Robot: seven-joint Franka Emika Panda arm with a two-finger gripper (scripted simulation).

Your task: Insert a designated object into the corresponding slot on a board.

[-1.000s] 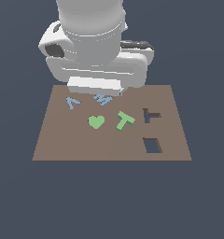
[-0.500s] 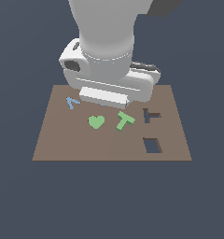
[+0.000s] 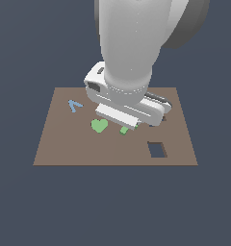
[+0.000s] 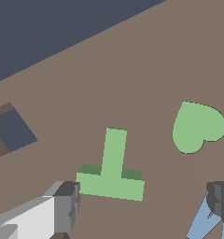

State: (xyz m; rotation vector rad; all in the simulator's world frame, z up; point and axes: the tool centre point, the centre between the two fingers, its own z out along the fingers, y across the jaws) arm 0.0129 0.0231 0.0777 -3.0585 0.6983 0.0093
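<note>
In the wrist view the light-green T block (image 4: 113,172) lies flat on the brown board (image 4: 146,70). My gripper (image 4: 144,200) is open, with one finger (image 4: 67,203) beside the T's crossbar and the other finger (image 4: 221,196) far off over a blue letter (image 4: 203,223). It holds nothing. In the exterior view the arm's hand (image 3: 127,108) hangs low over the board (image 3: 55,144) and hides most of the T block; a green sliver (image 3: 124,129) shows. The T-shaped slot is hidden behind the hand.
A green heart (image 3: 99,126) lies beside the T block and also shows in the wrist view (image 4: 198,127). A blue letter (image 3: 75,104) lies at the board's far left in the exterior view. The dark rectangular cutout (image 3: 157,149) shows in both views (image 4: 13,130).
The arm has come down and toward the near side of the board. Its hand now covers the T block, the T slot and one blue letter that showed before.
</note>
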